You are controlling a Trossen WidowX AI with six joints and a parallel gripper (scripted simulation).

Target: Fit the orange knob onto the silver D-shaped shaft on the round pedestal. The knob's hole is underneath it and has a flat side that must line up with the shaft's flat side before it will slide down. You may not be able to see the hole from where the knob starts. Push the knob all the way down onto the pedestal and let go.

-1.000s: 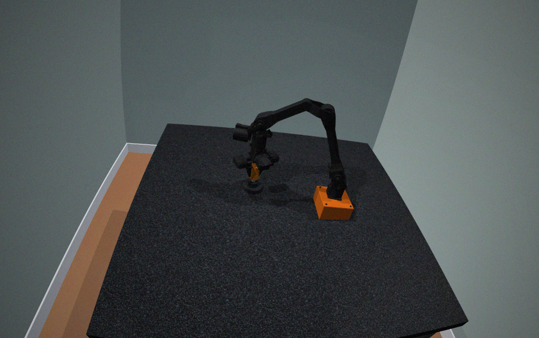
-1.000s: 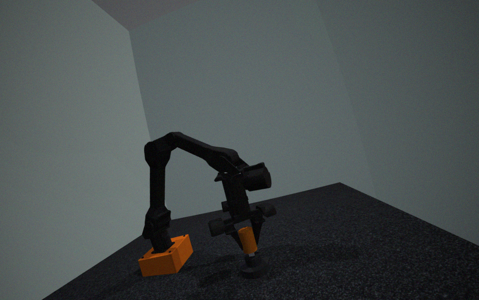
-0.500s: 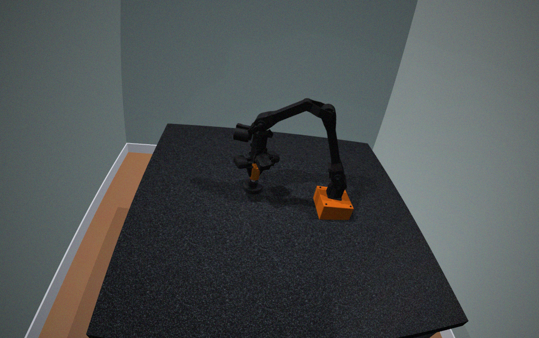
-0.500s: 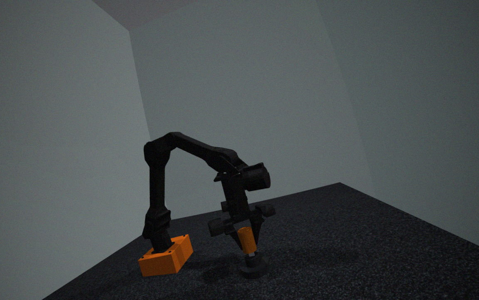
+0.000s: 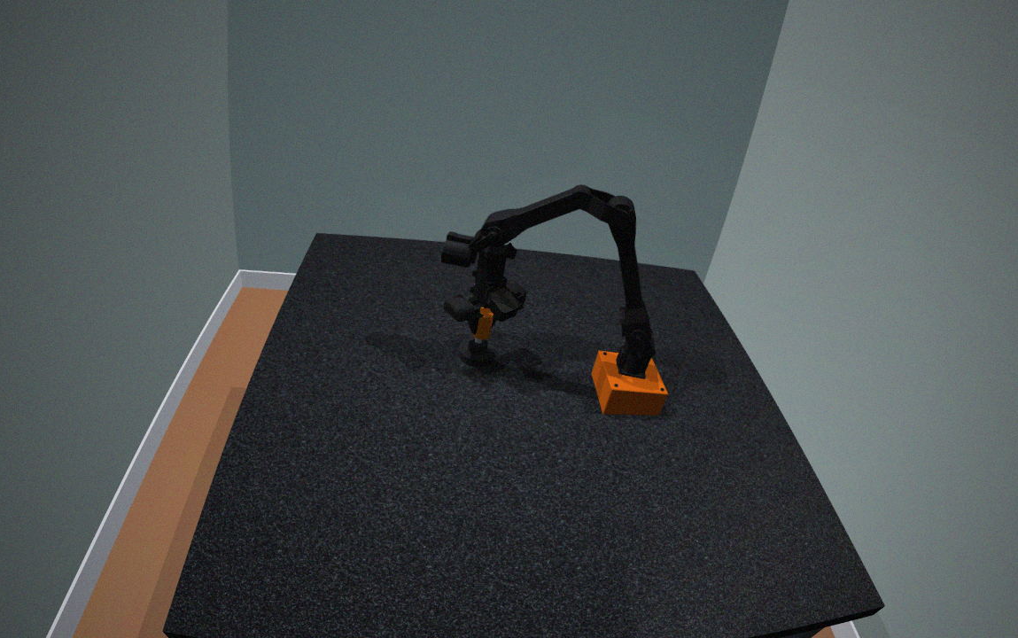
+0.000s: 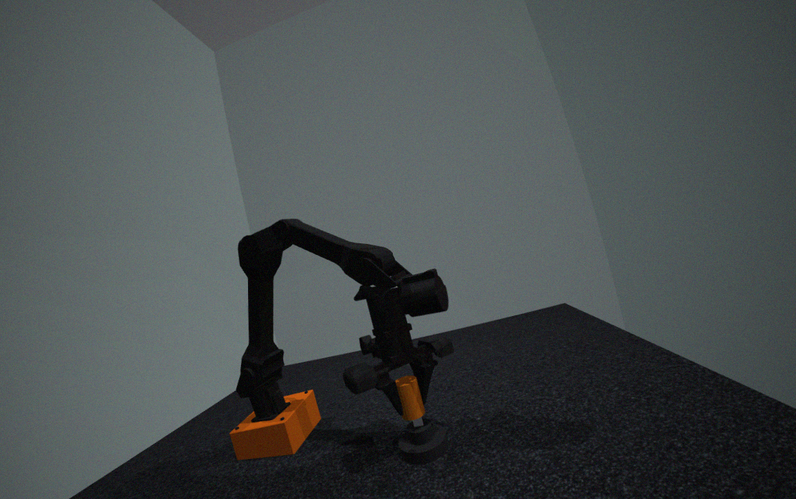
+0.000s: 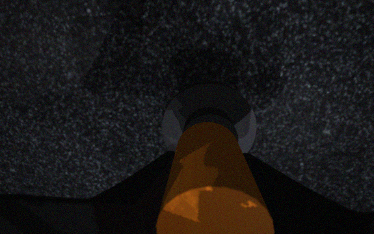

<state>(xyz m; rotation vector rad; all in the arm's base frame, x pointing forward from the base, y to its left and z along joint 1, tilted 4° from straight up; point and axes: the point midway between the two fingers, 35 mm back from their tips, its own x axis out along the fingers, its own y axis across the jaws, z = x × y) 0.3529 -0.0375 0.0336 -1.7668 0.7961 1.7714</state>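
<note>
— Exterior view first: where is the smooth orange cylindrical knob [image 6: 409, 397]?

— Clamped in the black parallel-jaw hand [image 6: 411, 398], tilted, its lower end just above the short silver D-shaped shaft [image 6: 417, 423] that rises from the dark round pedestal [image 6: 422, 441] on the black speckled table [image 6: 574, 421]. A sliver of silver shows below the knob, so I judge it isn't seated.

— What could go wrong?

— The tilt. Pressed down at a lean, the bore may catch on the shaft tip and jam, or the knob may slip in the grip. If the flats don't match, it simply won't slide (pushing harder would only twist it between the fingers).

— Does the wrist view settle the alignment?

— No. The knob [image 7: 214, 182] fills the lower middle and hides the shaft entirely; only the pedestal [image 7: 213, 101] rim peeks out behind it, in deep shadow. The hole is underneath and unseen, and from the top view the knob [image 5: 484, 322] is too small to read.
</note>
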